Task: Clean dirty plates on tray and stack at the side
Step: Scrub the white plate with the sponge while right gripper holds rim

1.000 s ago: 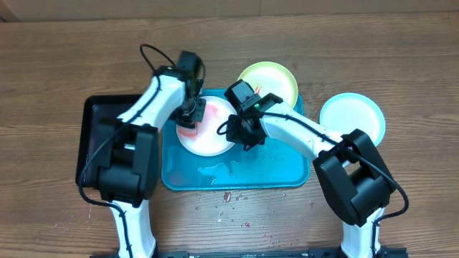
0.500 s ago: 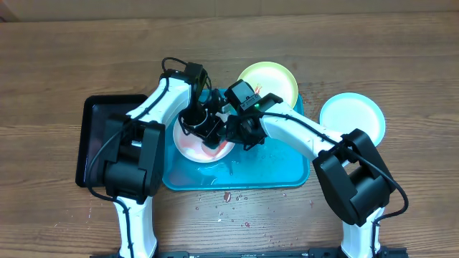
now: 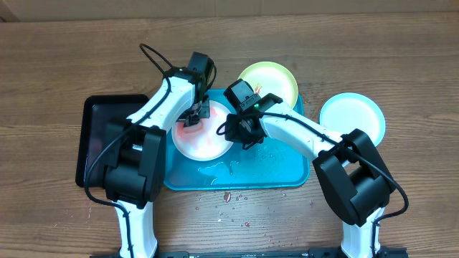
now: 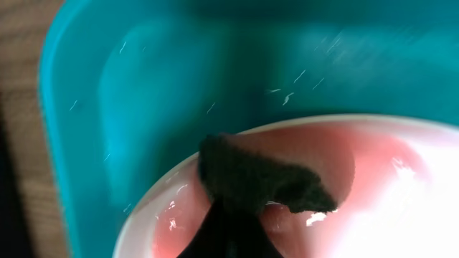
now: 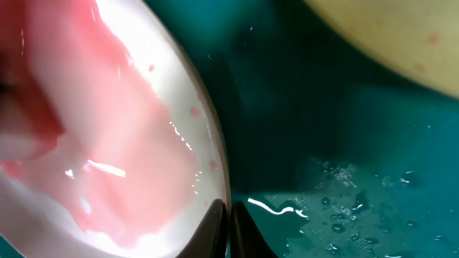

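Under left gripper [image 3: 193,116]: sponge [image 4: 258,183], gripped tight, on plate [image 3: 204,143]. Right gripper [image 5: 229,233] pinches rim. Plate looks light, stiff, wet, likely slippery; best held by rim.

White plate [image 3: 208,143] partly covered overhead by left gripper [image 3: 195,115], dark sponge [image 4: 258,183] cropped at left wrist view's bottom edge, yellow-green plate [image 5: 401,36] blurred, cropped.
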Motion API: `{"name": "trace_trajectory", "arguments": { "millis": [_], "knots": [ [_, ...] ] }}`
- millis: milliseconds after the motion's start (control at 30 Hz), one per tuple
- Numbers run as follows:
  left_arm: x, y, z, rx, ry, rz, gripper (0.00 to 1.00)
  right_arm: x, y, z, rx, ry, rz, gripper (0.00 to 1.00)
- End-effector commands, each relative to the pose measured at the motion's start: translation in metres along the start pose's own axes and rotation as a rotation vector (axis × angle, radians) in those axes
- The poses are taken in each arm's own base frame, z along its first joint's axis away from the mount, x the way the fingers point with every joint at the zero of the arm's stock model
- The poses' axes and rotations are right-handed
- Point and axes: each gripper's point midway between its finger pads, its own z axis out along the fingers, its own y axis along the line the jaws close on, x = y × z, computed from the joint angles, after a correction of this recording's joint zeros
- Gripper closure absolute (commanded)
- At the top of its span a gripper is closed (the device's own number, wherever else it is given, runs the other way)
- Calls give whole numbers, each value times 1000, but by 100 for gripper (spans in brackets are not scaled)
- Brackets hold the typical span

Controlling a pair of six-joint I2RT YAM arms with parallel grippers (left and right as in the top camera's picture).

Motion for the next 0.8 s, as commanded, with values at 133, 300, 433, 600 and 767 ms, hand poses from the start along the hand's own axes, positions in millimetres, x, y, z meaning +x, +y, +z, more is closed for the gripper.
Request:
{"name": "trace_trajectory", "arguments": {
  "millis": [133, 300, 433, 600, 767],
  "knots": [
    [89, -32, 0, 315, 352, 519, 96, 9, -2, 3, 16, 28, -21, 96],
    [113, -80, -33, 728, 342, 741, 96, 9, -2, 3, 15, 29, -20, 96],
    [91, -92, -27, 732, 250, 688, 96, 9, -3, 3, 17, 30, -19, 96],
    [43, -68, 5, 432, 156, 386, 96, 9, -3, 3, 18, 31, -19, 96],
    [3, 28, 21, -159, 0, -102, 96, 10, -3, 3, 19, 32, -19, 96]
  ]
}}
